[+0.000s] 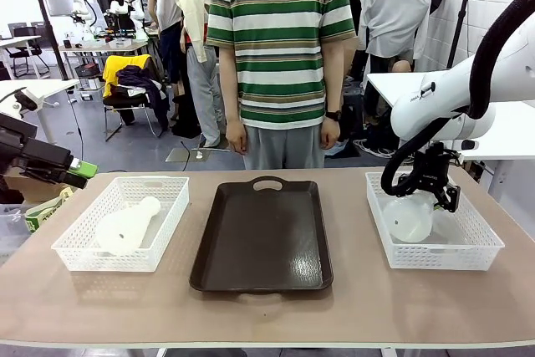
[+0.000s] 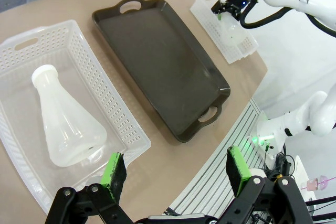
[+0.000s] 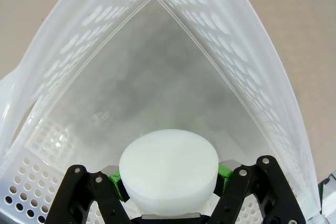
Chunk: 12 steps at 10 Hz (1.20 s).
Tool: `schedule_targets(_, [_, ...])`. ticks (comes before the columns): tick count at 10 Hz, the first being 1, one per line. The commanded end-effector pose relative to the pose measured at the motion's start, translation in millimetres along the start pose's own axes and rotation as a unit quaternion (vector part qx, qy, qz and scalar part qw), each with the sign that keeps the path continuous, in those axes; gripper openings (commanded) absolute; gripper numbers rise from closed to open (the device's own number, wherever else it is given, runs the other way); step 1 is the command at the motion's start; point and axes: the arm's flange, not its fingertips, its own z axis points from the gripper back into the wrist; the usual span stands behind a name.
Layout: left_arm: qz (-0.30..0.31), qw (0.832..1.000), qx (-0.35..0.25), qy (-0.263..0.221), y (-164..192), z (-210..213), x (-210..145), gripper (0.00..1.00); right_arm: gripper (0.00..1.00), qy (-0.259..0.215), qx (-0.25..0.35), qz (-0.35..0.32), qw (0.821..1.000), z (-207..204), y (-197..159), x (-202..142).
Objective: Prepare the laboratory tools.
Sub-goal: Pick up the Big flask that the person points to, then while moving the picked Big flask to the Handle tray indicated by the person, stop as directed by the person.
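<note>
The right gripper [image 3: 169, 184] pinches the neck of the right flask [image 3: 168, 163], which lies on its side in the right basket [image 1: 468, 250]. The left flask [image 1: 125, 225] lies flat in the left basket [image 1: 79, 250], neck toward the far side. The left gripper [image 2: 176, 172] is spread above the tan table [image 1: 351, 311].

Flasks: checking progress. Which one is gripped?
The flask in the right basket: jaws of the right arm clamp its neck. The other flask lies on its side, untouched, in the left basket.

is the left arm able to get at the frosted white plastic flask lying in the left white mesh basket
Probably yes: the left tool is open, nothing covers the flask, and the basket is open-topped, though the flask lies on its side near the wall.
</note>
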Motion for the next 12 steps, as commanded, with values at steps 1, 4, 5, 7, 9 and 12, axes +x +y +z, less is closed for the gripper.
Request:
schedule_targets(1, [-0.009,1.000,-0.009,-0.009,2.1,0.1,-0.4,1.00,0.00,-0.002,0.002,0.000,1.000,0.0,1.1,-0.4])
schedule_targets(4, [-0.009,1.000,-0.009,-0.009,2.1,0.1,-0.4,1.00,0.00,-0.002,0.002,0.000,1.000,0.0,1.1,-0.4])
schedule_targets(5, [-0.009,1.000,-0.009,-0.009,2.1,0.1,-0.4,1.00,0.00,-0.002,0.002,0.000,1.000,0.0,1.1,-0.4])
schedule_targets(7, [-0.009,1.000,-0.009,-0.009,2.1,0.1,-0.4,1.00,0.00,-0.002,0.002,0.000,1.000,0.0,1.1,-0.4])
schedule_targets(9, [-0.009,1.000,-0.009,-0.009,2.1,0.1,-0.4,1.00,0.00,-0.002,0.002,0.000,1.000,0.0,1.1,-0.4])
schedule_targets(12, [-0.009,1.000,-0.009,-0.009,2.1,0.1,-0.4,1.00,0.00,-0.002,0.002,0.000,1.000,0.0,1.1,-0.4])
